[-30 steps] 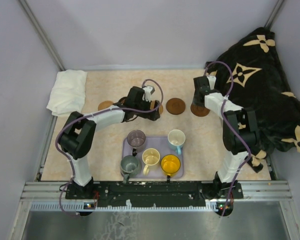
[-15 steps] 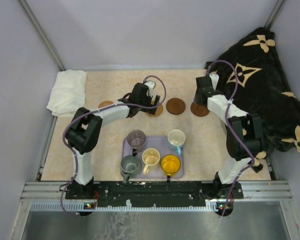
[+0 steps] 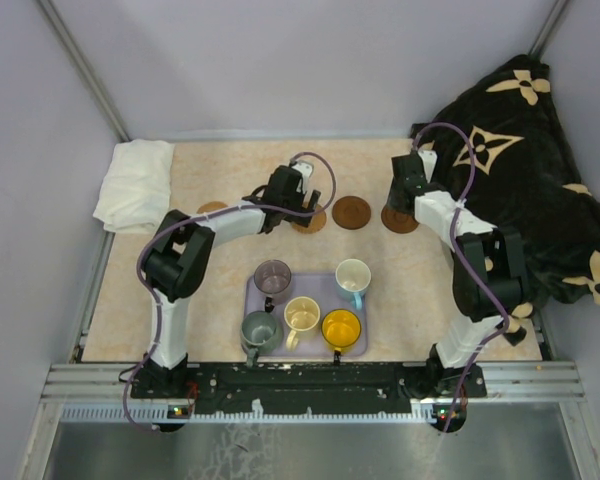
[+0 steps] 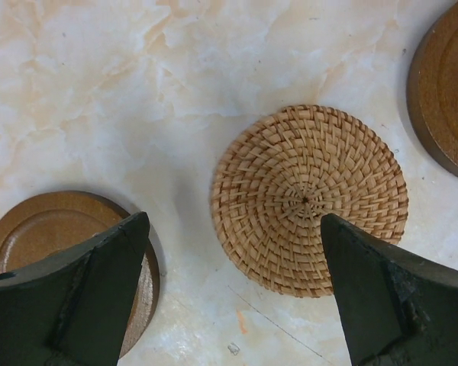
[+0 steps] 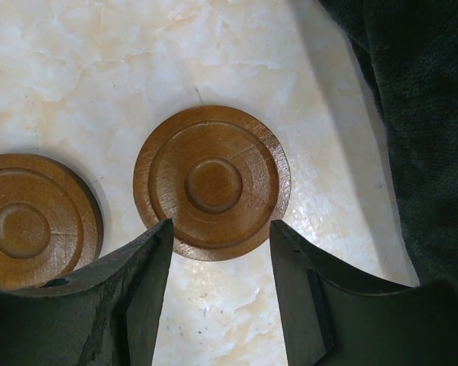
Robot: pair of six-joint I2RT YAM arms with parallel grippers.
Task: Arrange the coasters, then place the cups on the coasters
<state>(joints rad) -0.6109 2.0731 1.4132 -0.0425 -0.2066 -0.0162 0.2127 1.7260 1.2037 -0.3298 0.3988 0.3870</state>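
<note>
Marbled beige surface [image 3: 415,290]: far back, the left fingers [image 4: 91,297] hang spread wide and empty over a woven coaster [image 4: 309,200]. Right fingers [image 5: 122,305], half apart, grip nothing above a wooden coaster [image 5: 212,183]. Five cups [image 3: 302,315] sit on the near lavender tray [image 3: 315,286].

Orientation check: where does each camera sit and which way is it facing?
Top external: above and behind the bases, looking down on the beige marbled table; left arm and right arm show whole.
Left wrist: straight down on the round woven tan coaster; open left gripper frames it.
Right wrist: straight down on a round dark brown wooden coaster; right gripper shows.
Shared: that wooden coaster is rightmost in top external.
</note>
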